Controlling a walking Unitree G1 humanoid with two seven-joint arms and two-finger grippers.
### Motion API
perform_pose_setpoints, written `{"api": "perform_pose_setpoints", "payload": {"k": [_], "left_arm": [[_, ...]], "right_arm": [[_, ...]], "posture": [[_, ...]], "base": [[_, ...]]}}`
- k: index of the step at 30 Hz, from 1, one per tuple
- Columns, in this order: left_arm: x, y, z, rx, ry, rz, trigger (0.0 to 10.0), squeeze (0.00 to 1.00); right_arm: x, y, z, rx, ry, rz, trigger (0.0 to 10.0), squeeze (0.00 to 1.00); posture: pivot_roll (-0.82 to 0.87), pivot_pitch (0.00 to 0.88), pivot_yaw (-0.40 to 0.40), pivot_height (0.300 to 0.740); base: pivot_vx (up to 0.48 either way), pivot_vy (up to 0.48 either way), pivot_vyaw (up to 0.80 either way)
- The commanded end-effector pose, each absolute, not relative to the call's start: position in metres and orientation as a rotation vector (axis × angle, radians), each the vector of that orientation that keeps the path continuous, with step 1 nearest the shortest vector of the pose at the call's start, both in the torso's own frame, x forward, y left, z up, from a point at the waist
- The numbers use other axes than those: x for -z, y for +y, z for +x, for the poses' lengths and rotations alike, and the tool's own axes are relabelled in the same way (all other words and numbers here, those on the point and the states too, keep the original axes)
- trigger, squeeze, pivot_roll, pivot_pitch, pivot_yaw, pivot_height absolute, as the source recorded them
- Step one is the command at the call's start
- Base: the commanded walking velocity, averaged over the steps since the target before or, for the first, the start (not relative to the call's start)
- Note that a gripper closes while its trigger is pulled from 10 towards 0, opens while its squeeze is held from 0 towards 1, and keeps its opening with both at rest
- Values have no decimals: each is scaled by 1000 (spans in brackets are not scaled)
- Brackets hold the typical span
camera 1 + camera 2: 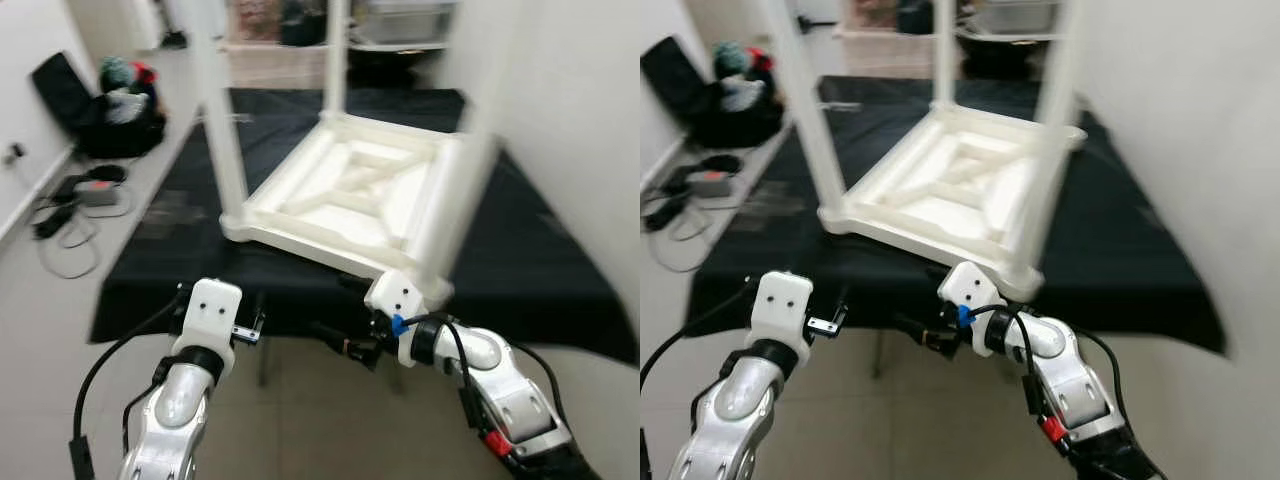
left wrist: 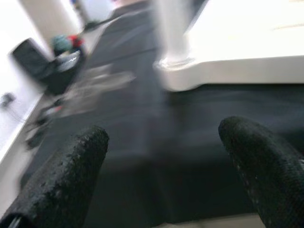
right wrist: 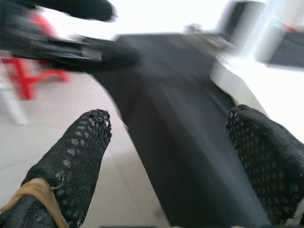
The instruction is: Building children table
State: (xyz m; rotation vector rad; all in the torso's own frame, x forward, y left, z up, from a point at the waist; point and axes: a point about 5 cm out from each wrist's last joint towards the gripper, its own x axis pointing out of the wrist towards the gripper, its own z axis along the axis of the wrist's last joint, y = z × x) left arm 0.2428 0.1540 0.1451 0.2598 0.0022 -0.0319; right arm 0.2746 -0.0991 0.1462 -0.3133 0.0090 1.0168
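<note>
Children table: white plastic children table [image 1: 350,195] lies upside down on the black-covered counter [image 1: 540,270], near its front edge.
Progress: at least 3 legs [image 1: 222,120] stand upright in its corners; the frames are blurred, so seating cannot be judged. Turning it upright likely remains.
Left tool: left tool [image 2: 161,180] is spread wide, empty, just before the counter's front edge.
Right tool: right tool [image 3: 175,156] is also wide open, empty, below the table's near corner.
Surroundings: bags [image 1: 120,105] and cables [image 1: 70,205] on the floor left of the counter; a wall [image 1: 590,110] close on its right.
</note>
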Motion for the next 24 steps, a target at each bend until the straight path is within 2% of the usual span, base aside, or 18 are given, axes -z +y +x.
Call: {"api": "perform_pose_setpoints", "payload": {"k": [1, 12, 14, 16, 19, 20, 23, 24], "left_arm": [[-144, 149, 243, 54, 7, 259, 10000, 0], [-146, 147, 242, 65, -11, 244, 10000, 0], [-147, 145, 240, 91, -16, 245, 10000, 0], [-147, 129, 225, 266, -16, 187, 10000, 0], [-146, 123, 213, 349, 0, 158, 10000, 0], [-141, 119, 191, 446, 45, 115, 10000, 0], [-141, 119, 191, 446, 45, 115, 10000, 0], [-139, 118, 183, 473, 65, 99, 10000, 0]], "right_arm": [[-143, -105, 272, -1011, 28, -331, 10000, 0], [-144, -105, 272, -1055, 45, -383, 10000, 0], [-145, -104, 271, -1083, 49, -405, 10000, 0], [-153, -103, 269, -1188, 72, -442, 10000, 0], [-157, -106, 268, -1252, 96, -474, 10000, 0], [-164, -115, 267, -1333, 140, -516, 10000, 0], [-164, -115, 267, -1333, 140, -516, 10000, 0], [-167, -118, 267, -1357, 159, -522, 10000, 0]], "posture": [[-42, 47, -49, 740], [-42, 57, -49, 740], [-40, 62, -49, 740], [-37, 79, -47, 740], [-35, 87, -48, 740], [-28, 96, -52, 740], [-28, 96, -52, 740], [-23, 103, -57, 740]], "base": [[469, 0, 0], [452, 0, 0], [0, 0, 0], [0, 0, 0], [0, 0, 0], [0, 0, 0], [0, 0, 0], [0, 0, 0]]}}
